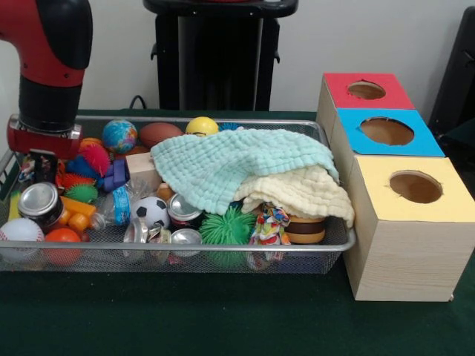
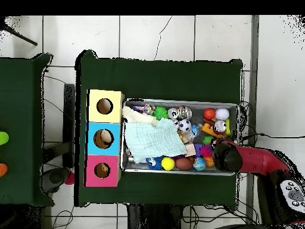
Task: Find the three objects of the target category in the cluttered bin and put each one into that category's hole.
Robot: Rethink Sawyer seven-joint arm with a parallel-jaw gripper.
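I have the red and black arm down in one end of the shallow silver wire-mesh basket.
Front: my gripper sits among toys, jaw state I cannot tell; the red-topped box's round hole is far across; overhead: gripper hidden beneath the arm, red-top hole at the opposite end.

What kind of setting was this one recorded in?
Probably a robotics lab set up for sorting tests. A green-covered table holds a wire basket full of toys and cans beside three wooden boxes with round holes, and cables run over the tiled floor.
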